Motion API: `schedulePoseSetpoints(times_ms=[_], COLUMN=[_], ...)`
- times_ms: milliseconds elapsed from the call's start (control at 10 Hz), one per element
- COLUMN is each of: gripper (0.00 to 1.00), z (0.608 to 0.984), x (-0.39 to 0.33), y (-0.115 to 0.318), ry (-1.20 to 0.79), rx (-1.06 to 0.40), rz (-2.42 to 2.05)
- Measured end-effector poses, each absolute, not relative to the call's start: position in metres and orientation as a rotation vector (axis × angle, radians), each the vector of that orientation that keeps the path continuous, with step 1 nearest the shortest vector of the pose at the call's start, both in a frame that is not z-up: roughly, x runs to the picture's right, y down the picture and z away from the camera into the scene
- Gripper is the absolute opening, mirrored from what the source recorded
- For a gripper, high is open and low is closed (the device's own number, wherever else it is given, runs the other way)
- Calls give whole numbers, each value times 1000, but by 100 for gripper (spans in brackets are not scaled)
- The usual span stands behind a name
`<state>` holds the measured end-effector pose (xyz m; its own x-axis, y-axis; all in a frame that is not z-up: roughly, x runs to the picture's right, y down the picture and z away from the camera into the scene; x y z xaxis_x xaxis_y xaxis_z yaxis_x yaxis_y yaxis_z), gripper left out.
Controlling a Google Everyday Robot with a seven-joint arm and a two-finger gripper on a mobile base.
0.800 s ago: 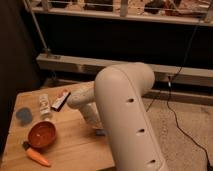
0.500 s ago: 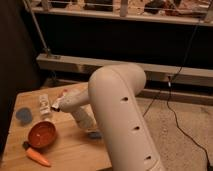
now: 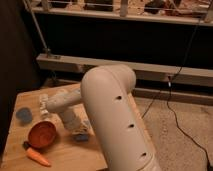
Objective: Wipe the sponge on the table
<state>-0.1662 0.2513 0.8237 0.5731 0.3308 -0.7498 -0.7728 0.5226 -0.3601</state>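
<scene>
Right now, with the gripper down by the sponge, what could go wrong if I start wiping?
1. The bowl sits just left of the sponge; a leftward stroke would likely hit it, and the carrot beside it.
2. The arm hides much of the gripper, which is low over the table at the sponge. Whether it holds the sponge cannot be seen, so the stroke might leave it behind.

Light-brown wooden planks with a dull sheen form the worktop (image 3: 65,156), under a glossy orange bowl (image 3: 41,134) and a soft, matt pale blue sponge (image 3: 82,136). The arm (image 3: 107,100) wears a smooth white shell (plastic, seemingly); its end effector (image 3: 79,129) sits just above the sponge.
</scene>
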Motion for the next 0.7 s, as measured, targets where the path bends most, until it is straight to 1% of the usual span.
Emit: schedulePoseSetpoints(times_ms=[400,700], gripper=[0,0], z=[838,849], x=[-200,-207], y=[237,228], ry=[624,627], rx=[-745,-725], rz=[683,657])
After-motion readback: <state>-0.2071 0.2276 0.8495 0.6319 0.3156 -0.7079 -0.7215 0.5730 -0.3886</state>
